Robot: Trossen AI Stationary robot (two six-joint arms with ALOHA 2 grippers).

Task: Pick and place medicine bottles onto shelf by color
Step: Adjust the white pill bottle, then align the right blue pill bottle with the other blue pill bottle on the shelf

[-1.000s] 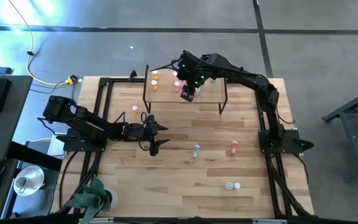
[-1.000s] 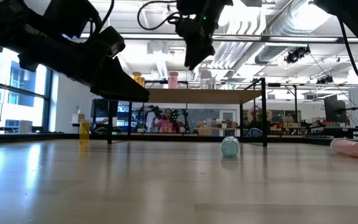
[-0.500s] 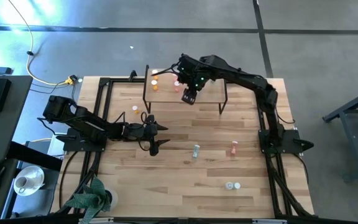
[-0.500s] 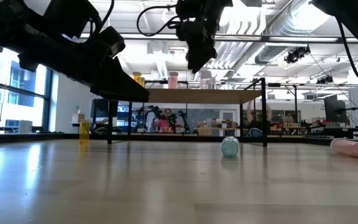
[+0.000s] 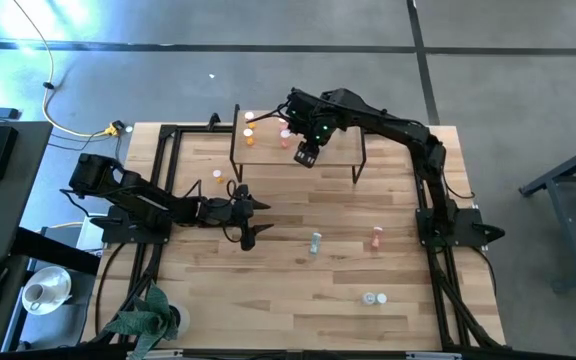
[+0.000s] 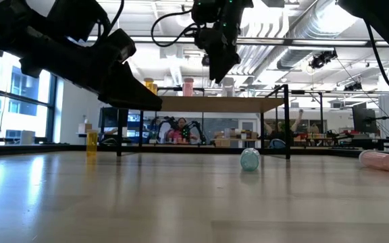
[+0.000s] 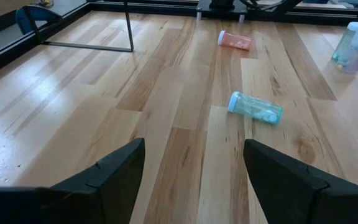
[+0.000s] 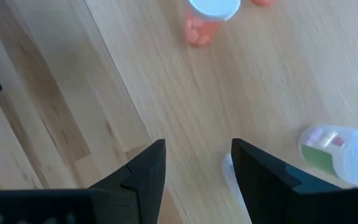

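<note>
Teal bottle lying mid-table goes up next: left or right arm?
Left, probably. The left gripper hangs open near the teal bottle, which lies straight ahead in its wrist view. The right gripper, also open, is over the shelf, farther away.

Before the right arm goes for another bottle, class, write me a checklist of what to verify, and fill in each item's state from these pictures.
1. Right gripper empty and open: ok; the wrist view shows its fingers apart with nothing between them.
2. Right gripper clear of the shelf: ok; the low view shows it above the board.
3. Bottles already on the shelf upright: cannot tell for all; the pink bottle stands upright.
4. Next bottles reachable on the table: ok; the teal bottle and the pink-red bottle lie on their sides in the open.
5. Left gripper out of the way: ok; it waits open over the table's left half.
</note>
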